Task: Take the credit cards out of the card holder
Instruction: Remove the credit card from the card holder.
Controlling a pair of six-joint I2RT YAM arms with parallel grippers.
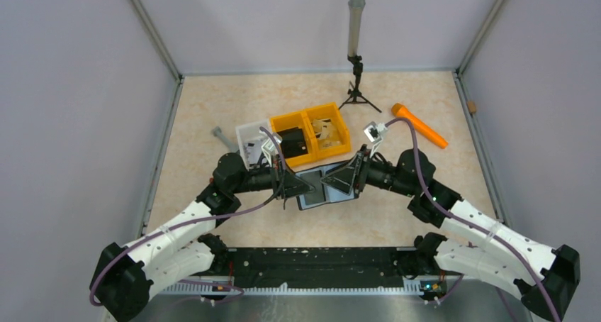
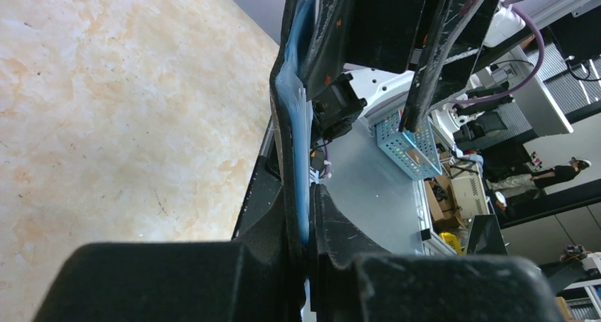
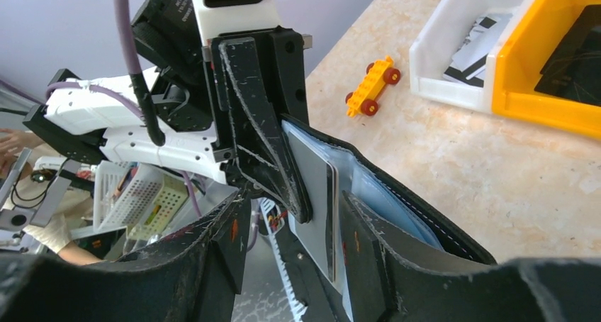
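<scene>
The card holder (image 1: 320, 196) is black with a pale blue lining and is held open, up off the table, between both grippers. My left gripper (image 1: 303, 187) is shut on its edge; the left wrist view shows the jaws (image 2: 308, 194) pinching the black cover and blue lining (image 2: 292, 102). My right gripper (image 1: 337, 181) is open. In the right wrist view its fingers (image 3: 290, 208) straddle a silvery-grey credit card (image 3: 312, 187) that sticks out of the holder (image 3: 425, 226), with one finger between the card and the lining. Other cards are hidden.
Two orange bins (image 1: 333, 116) and a white bin (image 1: 249, 134) stand just behind the holder, one orange bin holding a black blocky item (image 1: 294, 141). An orange tool (image 1: 419, 125), a small tripod post (image 1: 354, 52) and a grey object (image 1: 221, 136) lie farther back. An orange toy car (image 3: 370, 86) is near the white bin.
</scene>
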